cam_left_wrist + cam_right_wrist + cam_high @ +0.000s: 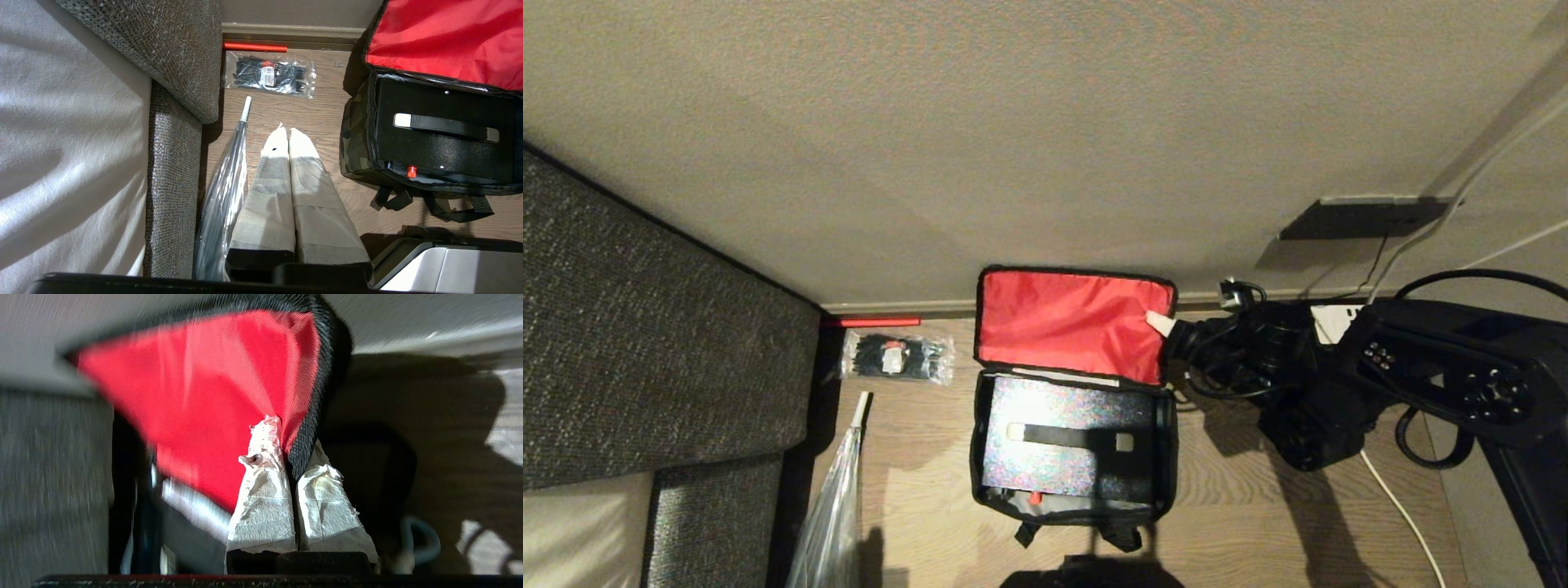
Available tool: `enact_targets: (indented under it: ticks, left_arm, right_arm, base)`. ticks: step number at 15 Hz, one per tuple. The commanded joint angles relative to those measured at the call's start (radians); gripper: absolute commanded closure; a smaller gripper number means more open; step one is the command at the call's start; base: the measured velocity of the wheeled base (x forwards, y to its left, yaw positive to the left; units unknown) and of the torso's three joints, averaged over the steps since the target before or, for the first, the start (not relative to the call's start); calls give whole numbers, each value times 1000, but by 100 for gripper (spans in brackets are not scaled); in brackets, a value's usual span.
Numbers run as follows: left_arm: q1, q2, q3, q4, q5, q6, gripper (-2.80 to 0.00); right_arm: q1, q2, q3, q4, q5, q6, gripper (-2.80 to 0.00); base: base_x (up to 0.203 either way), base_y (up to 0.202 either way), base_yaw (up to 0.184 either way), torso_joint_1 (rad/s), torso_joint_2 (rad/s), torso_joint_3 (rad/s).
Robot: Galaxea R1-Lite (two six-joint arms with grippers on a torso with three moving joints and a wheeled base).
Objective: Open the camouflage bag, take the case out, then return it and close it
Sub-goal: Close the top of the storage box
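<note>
Fingers (265,465) of the right gripper (1160,324) were clamped on the black-bound edge of the bag's red-lined lid.

Camouflage bag (1074,384), a boxy soft fabric item with black sides and straps, stood open on the wooden floor (915,474) against the wall (1013,122), its lid upright. The flat black rectangular hard case (1066,449), speckled on top with a black strap handle and small red latch, lay inside the bag. The left gripper (289,141) hung above the floor beside the grey fabric sofa (175,49), its taped fingers together and holding nothing. A clear packet of black cable ties (897,357) lay left of the bag, apart from it.
</note>
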Motion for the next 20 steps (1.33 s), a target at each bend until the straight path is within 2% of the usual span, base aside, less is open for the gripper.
enact_targets:
  ticks: [1, 6, 10, 16, 20]
  left_arm:
    - [0, -2, 3, 0, 1, 0, 0]
    - [2, -2, 3, 0, 1, 0, 0]
    - [1, -2, 3, 0, 1, 0, 0]
    - [2, -2, 3, 0, 1, 0, 0]
    - [2, -2, 3, 0, 1, 0, 0]
  right_arm:
    - [0, -64, 92, -9, 30, -93, 0]
    - [-1, -96, 183, -25, 95, -276, 0]
    - [1, -121, 227, -37, 115, -294, 0]
    - [1, -178, 343, -42, 201, -356, 0]
    - [1, -187, 421, -49, 236, -434, 0]
  base:
    - [0, 0, 0, 0, 0, 0]
    - [0, 0, 0, 0, 0, 0]
    - [0, 0, 0, 0, 0, 0]
    - [0, 0, 0, 0, 0, 0]
    - [0, 0, 0, 0, 0, 0]
